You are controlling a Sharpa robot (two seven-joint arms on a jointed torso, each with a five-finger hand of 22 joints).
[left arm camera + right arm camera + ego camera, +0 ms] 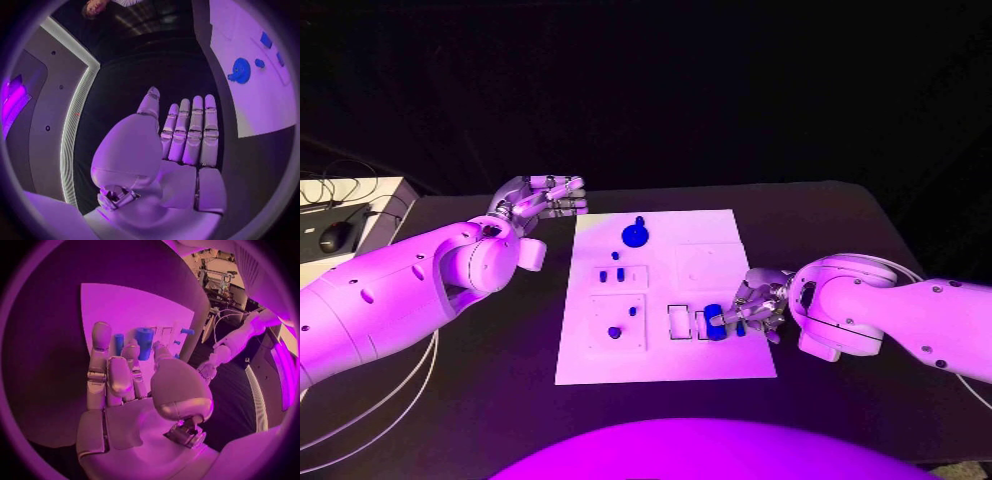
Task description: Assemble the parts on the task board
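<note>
so, step in hand: your right hand (759, 303) is at the right side of the task board (704, 250), above the blue part (715, 322) by the small rectangular slots; judging from the layout, that part is to be seated or lifted there.
how to do it well: keep the part square to its slot before you press, and bring it down straight; a tilted entry would likely jam on the slot edge. move slowly, since the fingertips can crowd the piece and hide its lower end.
right hand state: fingers are drawn in above the blue part (144, 341); even in the wrist view you cannot tell whether the fingertips (101, 335) truly grip it, only touch it, or do neither.
left hand state: your left hand (541, 197) hangs just off the board's far left corner, over the desk (488, 380); its fingers (187, 131) lie straight and side by side, holding nothing.
where the parts are: a round blue part (635, 236) sits near the board's far edge; smaller blue pieces (612, 273) stand in the square plates along the left half.
watch for: the right arm shading the slots from the head view.
</note>
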